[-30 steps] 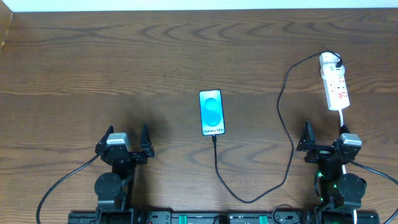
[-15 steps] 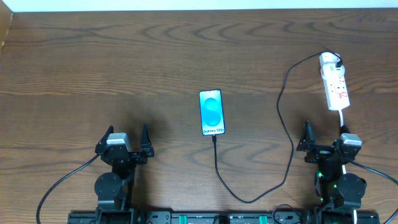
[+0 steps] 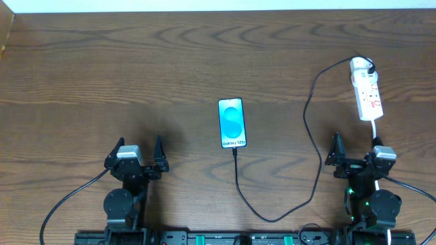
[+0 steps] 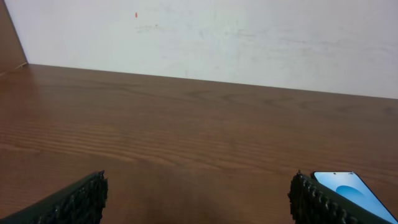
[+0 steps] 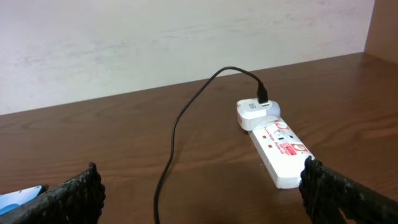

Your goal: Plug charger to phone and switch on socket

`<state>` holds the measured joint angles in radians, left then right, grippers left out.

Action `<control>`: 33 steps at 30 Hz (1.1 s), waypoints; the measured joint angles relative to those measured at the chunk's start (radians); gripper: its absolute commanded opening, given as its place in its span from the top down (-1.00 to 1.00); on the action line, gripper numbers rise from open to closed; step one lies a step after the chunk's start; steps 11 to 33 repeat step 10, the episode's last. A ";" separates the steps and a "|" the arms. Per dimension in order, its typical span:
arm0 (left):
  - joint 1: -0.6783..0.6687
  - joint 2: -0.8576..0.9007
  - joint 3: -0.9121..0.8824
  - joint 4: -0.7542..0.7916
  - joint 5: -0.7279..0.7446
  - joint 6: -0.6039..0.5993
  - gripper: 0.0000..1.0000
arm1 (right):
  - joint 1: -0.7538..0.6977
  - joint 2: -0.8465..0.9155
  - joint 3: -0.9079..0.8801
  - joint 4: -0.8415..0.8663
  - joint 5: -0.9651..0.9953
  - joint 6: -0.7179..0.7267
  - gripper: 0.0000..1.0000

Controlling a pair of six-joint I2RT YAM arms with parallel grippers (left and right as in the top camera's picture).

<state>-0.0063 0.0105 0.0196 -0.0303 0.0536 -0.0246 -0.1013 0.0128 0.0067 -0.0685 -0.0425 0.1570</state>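
Note:
The phone (image 3: pixel 231 123) lies flat at the table's middle, blue screen up; its corner shows in the left wrist view (image 4: pixel 351 190) and a sliver of the phone (image 5: pixel 18 198) in the right wrist view. The black charger (image 3: pixel 315 173) meets the phone's near edge, loops toward me, then runs to a white adapter (image 5: pixel 254 112) on the socket (image 3: pixel 366 92). The charger (image 5: pixel 177 127) and socket (image 5: pixel 280 146) lie ahead of my right gripper (image 5: pixel 202 193). My left gripper (image 3: pixel 139 147) and right gripper (image 3: pixel 355 150) hover open above the table near the front edge, holding nothing. The left gripper (image 4: pixel 198 199) faces bare wood.
A white wall (image 4: pixel 205 37) bounds the table's far edge. The socket's white lead (image 3: pixel 376 131) runs toward my right arm. The dark wooden table (image 3: pixel 102 75) stretches wide on the left and behind the phone.

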 measured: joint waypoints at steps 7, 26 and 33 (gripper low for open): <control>0.000 0.000 0.000 0.000 0.000 0.000 -0.86 | 0.000 0.000 0.000 0.000 0.002 0.000 -0.99; 0.000 0.000 0.000 0.000 0.000 0.000 -0.86 | 0.000 0.000 0.000 0.000 0.002 0.000 -0.98; 0.000 0.000 0.000 0.000 0.000 0.000 -0.86 | 0.000 0.000 0.000 0.000 0.002 0.000 -0.98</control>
